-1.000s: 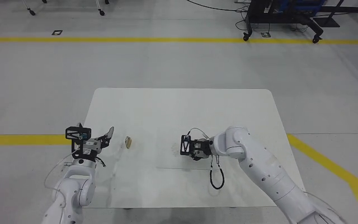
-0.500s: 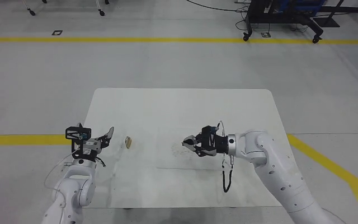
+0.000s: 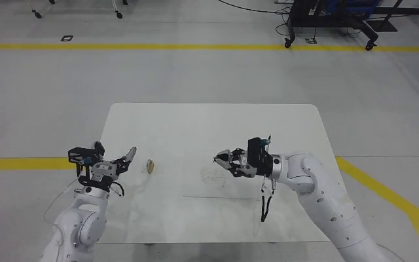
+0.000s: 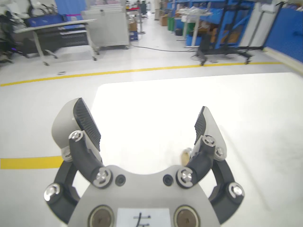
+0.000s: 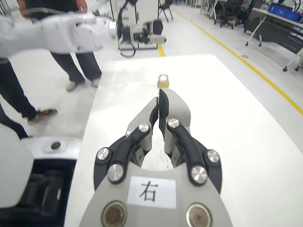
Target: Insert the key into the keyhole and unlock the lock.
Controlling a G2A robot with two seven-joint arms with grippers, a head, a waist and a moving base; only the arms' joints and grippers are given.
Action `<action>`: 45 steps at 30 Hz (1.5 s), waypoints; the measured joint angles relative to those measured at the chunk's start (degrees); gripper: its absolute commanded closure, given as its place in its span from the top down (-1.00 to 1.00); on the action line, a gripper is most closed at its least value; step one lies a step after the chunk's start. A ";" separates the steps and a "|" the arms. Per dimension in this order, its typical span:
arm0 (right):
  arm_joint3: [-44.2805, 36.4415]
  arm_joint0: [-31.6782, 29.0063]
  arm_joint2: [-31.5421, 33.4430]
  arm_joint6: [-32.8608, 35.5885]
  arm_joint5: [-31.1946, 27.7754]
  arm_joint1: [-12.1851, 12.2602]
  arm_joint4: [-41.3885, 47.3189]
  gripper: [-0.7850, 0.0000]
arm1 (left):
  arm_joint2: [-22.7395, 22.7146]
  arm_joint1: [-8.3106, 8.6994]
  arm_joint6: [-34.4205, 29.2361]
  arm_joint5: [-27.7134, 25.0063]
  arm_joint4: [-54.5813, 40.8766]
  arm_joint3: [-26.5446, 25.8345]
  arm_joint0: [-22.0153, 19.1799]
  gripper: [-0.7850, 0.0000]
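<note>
- The right gripper (image 5: 159, 98) hung above mid-table, fingers pressed together — whether the key sat between them could not be made out.
- The brass lock (image 3: 150, 166) lay well apart, near the left edge of the table (image 3: 196, 124), just beside the wide-open, empty left gripper (image 4: 141, 110).
- Best practice, judging here: steady the lock first, then bring the key in square to the keyhole — slowly.

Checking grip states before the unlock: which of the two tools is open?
The left tool, the one nearer the padlock: it is spread wide, while the right tool is pressed shut.
</note>
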 measured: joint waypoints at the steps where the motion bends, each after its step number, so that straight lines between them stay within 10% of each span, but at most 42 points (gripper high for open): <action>1: 1.60 1.21 -1.65 -2.81 -0.43 -0.34 2.42 -1.00 | -0.07 0.22 -3.09 -5.73 -5.24 -0.24 -0.44 1.00; 6: 7.21 7.10 -9.15 -9.32 -0.43 -1.32 9.03 -1.00 | 3.15 1.44 -21.46 -25.35 -29.86 2.58 -4.95 1.00; 10: 8.11 9.37 -12.01 -11.52 -0.43 -1.21 10.71 -1.00 | 5.05 2.01 -39.07 -27.39 -50.58 4.35 -7.86 1.00; 19: 8.07 9.29 -11.89 -11.42 -0.43 -1.21 10.62 -1.00 | 5.68 1.88 -31.67 -27.17 -43.72 4.04 -7.48 1.00; 24: 10.28 8.34 -12.22 -11.95 -0.15 -1.38 13.84 -1.00 | 10.78 2.04 -36.66 -29.33 -62.52 8.88 -10.18 1.00; 34: 17.79 10.66 -21.00 -3.97 -0.43 -3.28 47.99 -1.00 | 19.02 2.39 -80.45 -6.66 -119.00 29.00 -30.79 0.80; 42: 20.95 14.98 -25.53 7.70 -0.43 -5.08 62.74 -1.00 | 23.00 1.35 -76.86 -10.33 -105.65 36.02 -39.20 -0.01; 45: 23.28 15.58 -26.13 9.10 -0.06 -5.77 65.60 -1.00 | 24.21 0.99 -71.95 -15.25 -100.08 36.01 -39.72 0.01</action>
